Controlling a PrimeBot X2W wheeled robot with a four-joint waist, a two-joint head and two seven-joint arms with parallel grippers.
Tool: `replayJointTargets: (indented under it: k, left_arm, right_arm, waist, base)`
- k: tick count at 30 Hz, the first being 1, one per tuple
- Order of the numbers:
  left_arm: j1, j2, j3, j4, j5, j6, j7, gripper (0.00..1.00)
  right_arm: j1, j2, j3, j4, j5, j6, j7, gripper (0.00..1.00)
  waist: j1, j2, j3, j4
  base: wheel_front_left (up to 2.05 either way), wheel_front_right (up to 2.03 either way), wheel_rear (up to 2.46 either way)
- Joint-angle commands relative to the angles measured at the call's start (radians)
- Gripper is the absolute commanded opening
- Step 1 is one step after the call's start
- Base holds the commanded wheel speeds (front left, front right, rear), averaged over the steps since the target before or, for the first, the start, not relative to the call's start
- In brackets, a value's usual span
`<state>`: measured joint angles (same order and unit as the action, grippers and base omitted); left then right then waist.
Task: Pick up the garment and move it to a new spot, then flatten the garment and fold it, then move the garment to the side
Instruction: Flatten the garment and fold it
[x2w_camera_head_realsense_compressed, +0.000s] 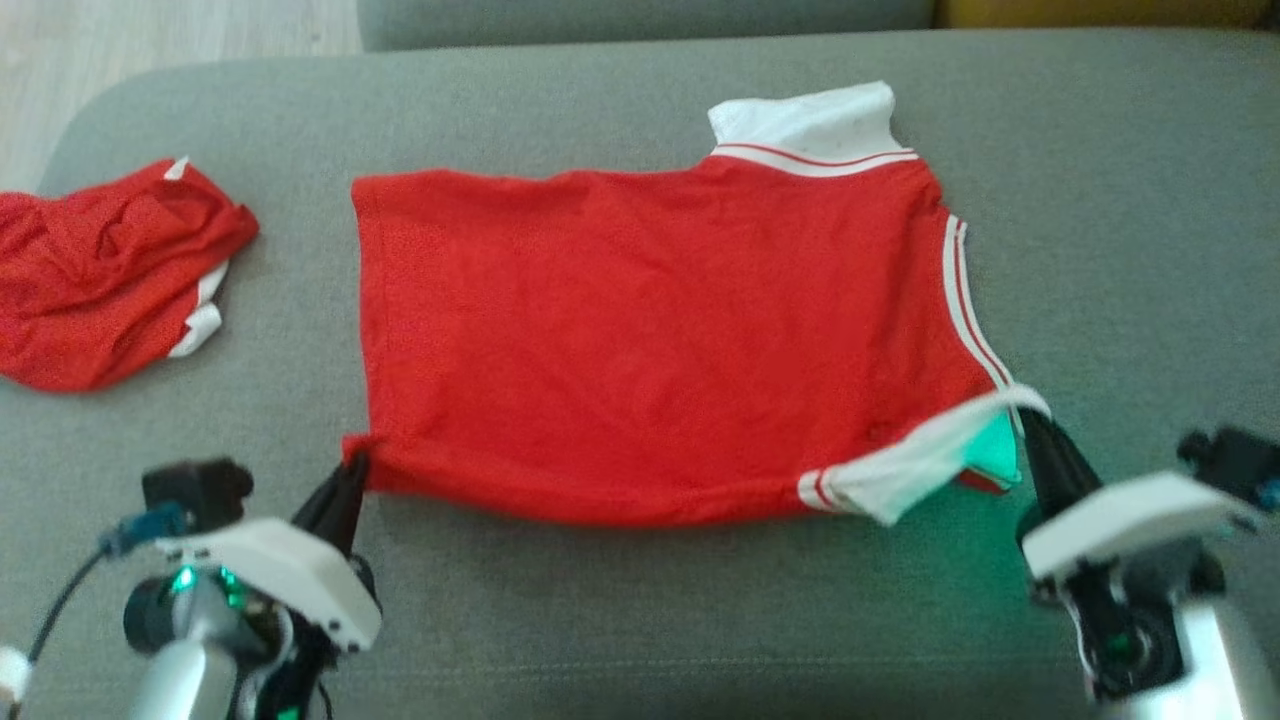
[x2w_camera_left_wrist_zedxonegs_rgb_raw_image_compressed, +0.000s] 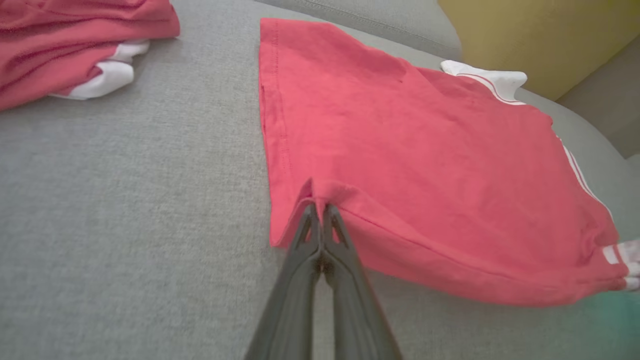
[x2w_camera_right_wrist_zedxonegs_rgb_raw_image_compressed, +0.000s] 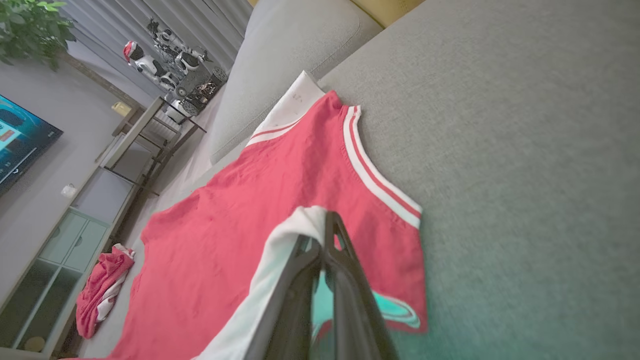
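A grey sofa seat (x2w_camera_head_realsense_compressed: 640, 620) serves as the work surface, and most of its middle is covered by the red garment (x2w_camera_head_realsense_compressed: 650, 340). The garment is spread nearly flat, with its hem toward the robot's left and its white-trimmed shoulder end toward the right. A second red garment (x2w_camera_head_realsense_compressed: 100, 280) lies crumpled well apart at the far left, presumably so that the folding area is not crowded. The near edge of the spread garment is raised slightly off the seat at both ends, because it is pinched there. The near hem corner is clamped in the left hand (x2w_camera_head_realsense_compressed: 353, 470), whose fingers are pressed together on the cloth. The near white sleeve (x2w_camera_head_realsense_compressed: 930, 455) is gripped by the right hand (x2w_camera_head_realsense_compressed: 1035, 425), likewise closed on fabric. This two-corner hold is judged to serve the fold, with the near edge ready to be carried over toward the far white sleeve (x2w_camera_head_realsense_compressed: 810, 120).
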<state>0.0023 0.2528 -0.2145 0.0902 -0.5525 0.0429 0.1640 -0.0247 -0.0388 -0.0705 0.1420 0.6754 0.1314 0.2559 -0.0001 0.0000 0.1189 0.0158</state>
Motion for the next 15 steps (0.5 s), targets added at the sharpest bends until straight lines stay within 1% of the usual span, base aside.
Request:
replayJointTargets:
  k: [1,3,6,11,15]
  left_arm:
    - [-0.079,0.022,0.037,-0.011,-0.021,-0.013,0.011,0.00]
    - [-0.120,0.020,0.041,0.011,-0.047,-0.032,0.027,0.00]
    - [-0.172,0.030,0.045,0.051,-0.064,-0.054,0.041,0.00]
    - [-0.245,0.032,0.054,0.130,-0.078,-0.071,0.034,0.00]
    - [-0.291,0.021,0.061,0.190,-0.095,-0.084,0.018,0.00]
  right_arm:
    - [-0.082,-0.011,0.022,0.001,-0.023,-0.001,0.007,0.00]
    - [-0.145,-0.011,0.022,0.043,-0.038,-0.001,0.012,0.00]
    - [-0.229,-0.011,0.026,0.105,-0.060,-0.001,0.016,0.00]
    - [-0.339,-0.011,0.021,0.217,-0.088,-0.001,-0.002,0.00]
    - [-0.409,-0.011,0.020,0.290,-0.099,-0.001,-0.036,0.00]
  waist:
    - [0.0001,0.0000,0.023,0.007]
    - [0.0001,0.0000,0.038,0.009]
    - [0.0001,0.0000,0.059,0.009]
    - [0.0001,0.0000,0.096,0.014]
    - [0.0001,0.0000,0.128,0.017]
  base:
    - [0.00,0.00,0.00]
    - [0.00,0.00,0.00]
    - [0.00,0.00,0.00]
    - [0.00,0.00,0.00]
    - [0.00,0.00,0.00]
